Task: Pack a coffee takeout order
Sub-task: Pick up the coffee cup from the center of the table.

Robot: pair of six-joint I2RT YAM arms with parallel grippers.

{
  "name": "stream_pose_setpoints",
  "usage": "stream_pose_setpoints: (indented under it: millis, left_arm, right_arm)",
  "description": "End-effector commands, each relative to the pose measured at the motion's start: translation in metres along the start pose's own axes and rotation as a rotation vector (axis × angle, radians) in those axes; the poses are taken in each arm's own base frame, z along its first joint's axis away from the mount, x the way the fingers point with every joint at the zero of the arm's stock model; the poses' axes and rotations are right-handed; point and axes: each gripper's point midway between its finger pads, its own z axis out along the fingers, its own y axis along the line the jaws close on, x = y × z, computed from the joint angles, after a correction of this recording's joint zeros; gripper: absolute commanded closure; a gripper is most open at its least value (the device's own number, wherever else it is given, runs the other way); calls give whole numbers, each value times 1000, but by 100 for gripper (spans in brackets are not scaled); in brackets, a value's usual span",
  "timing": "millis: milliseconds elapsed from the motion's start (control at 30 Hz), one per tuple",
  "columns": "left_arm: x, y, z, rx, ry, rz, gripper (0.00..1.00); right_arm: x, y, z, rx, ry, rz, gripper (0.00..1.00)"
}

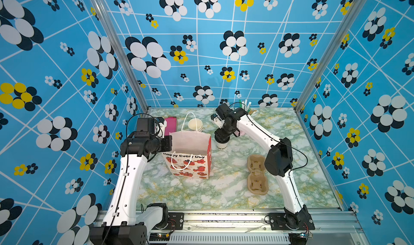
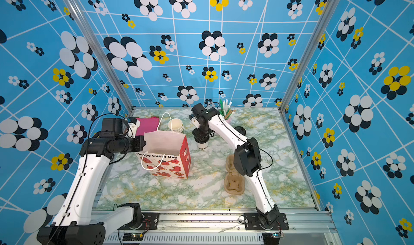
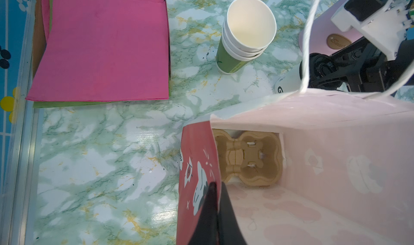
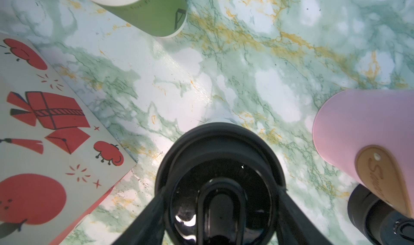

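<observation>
The left end effector (image 3: pixel 218 186) pinches the bag (image 1: pixel 188 163) rim; the right end effector (image 4: pixel 220 196) grips the lidded cup (image 1: pixel 221 145) at the bag's two o'clock.

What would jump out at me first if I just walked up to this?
The red-and-white paper gift bag reading Happy Every Day stands in the middle, its side wall pinched by the left gripper. Just beside it the right gripper clasps the black-lidded pale paper cup, with a brown pulp cup holder lying nearer the front.

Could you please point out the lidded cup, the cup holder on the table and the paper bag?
lidded cup (image 4: pixel 215 138): right wrist view, lid's rim.
cup holder (image 1: pixel 257 183): a top view, near pocket.
paper bag (image 1: pixel 198 164): a top view, printed front.
</observation>
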Motion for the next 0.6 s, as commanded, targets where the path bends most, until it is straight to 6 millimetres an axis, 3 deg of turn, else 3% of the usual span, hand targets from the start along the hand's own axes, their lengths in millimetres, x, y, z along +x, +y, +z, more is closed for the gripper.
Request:
stream_pose_setpoints:
  millis: [0, 100, 133, 400, 567]
  left_arm:
    - [8, 2, 7, 10, 30, -21, 95]
    - [8, 1, 7, 16, 30, -23, 95]
    - [9, 1, 8, 19, 32, -24, 95]
    - [6, -4, 9, 46, 26, -27, 95]
    - [5, -7, 10, 66, 21, -27, 96]
  right_arm:
    - [-6, -5, -35, 17, -52, 8, 42]
    - [-6, -5, -45, 19, -64, 8, 43]
    - [-8, -6, -60, 23, -94, 9, 43]
    - [-9, -4, -113, 23, -176, 7, 46]
    - [-10, 4, -156, -15, -252, 6, 46]
